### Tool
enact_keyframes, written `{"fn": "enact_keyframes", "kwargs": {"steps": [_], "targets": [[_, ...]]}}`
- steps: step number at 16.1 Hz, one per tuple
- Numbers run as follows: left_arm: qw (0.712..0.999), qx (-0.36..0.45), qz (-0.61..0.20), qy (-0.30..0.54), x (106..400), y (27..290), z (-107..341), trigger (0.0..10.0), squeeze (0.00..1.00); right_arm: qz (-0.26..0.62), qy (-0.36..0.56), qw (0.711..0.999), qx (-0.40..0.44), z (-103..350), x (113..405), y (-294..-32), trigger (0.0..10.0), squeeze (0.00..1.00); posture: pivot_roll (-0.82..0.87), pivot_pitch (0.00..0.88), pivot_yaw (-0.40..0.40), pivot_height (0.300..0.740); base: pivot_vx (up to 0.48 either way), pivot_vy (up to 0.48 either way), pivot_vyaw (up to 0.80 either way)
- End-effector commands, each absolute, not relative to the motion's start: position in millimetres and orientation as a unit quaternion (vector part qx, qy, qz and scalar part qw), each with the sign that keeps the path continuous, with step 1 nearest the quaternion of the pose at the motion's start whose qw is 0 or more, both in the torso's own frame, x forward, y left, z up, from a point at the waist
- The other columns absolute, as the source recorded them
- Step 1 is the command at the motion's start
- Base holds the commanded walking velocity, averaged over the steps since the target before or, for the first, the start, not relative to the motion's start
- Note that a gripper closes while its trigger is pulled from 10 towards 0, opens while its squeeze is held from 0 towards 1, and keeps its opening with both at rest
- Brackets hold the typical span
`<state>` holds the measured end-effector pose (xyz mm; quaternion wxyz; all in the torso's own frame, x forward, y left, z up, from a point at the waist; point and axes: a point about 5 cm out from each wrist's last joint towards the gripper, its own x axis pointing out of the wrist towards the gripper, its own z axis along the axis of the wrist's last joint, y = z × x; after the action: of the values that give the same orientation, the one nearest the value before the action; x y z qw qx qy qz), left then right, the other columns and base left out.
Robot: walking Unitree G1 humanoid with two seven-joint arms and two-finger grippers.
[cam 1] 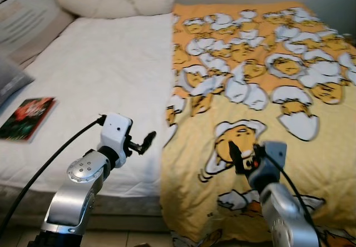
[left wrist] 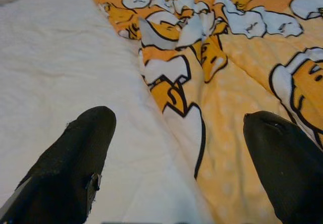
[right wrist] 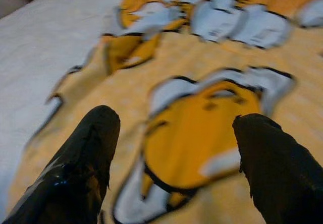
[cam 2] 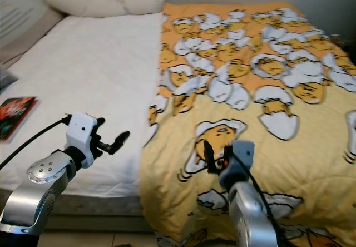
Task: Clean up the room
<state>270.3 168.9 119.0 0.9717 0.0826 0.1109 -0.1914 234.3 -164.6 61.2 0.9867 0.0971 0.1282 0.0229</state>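
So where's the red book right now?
The red book lies flat on the white sheet at the bed's far left edge in the left eye view, left of the left pincer and away from the yellow blanket.

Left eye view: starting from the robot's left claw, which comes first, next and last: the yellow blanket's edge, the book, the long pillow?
1. Blanket: its edge lies just right of the left claw.
2. Book: on the white sheet, off to the left.
3. Pillow: at the bed's far end.
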Motion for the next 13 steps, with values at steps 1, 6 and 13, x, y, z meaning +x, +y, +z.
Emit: {"fn": "enact_keyframes", "kwargs": {"steps": [1,6,13], "targets": [[0.976,0.09,-0.169,0.101,271.8,174.7,124.1,10.0,1.0,0.003,0.121,0.987,0.104,64.7,232.5,-170.2,10.0,0.0,-0.05,0.0,0.099,0.74,0.0,-0.251,0.0],[0.982,0.102,-0.126,0.101,278.3,183.9,122.7,10.0,1.0,-0.007,0.127,0.987,0.099,62.5,227.7,-173.0,10.0,0.0,-0.04,0.0,0.086,0.74,0.0,-0.257,0.0],[0.984,0.108,-0.093,0.104,268.8,192.5,120.4,10.0,1.0,-0.003,0.143,0.985,0.097,56.6,221.3,-164.0,10.0,0.0,0.0,0.0,0.039,0.74,0.0,-0.259,0.0]]}}
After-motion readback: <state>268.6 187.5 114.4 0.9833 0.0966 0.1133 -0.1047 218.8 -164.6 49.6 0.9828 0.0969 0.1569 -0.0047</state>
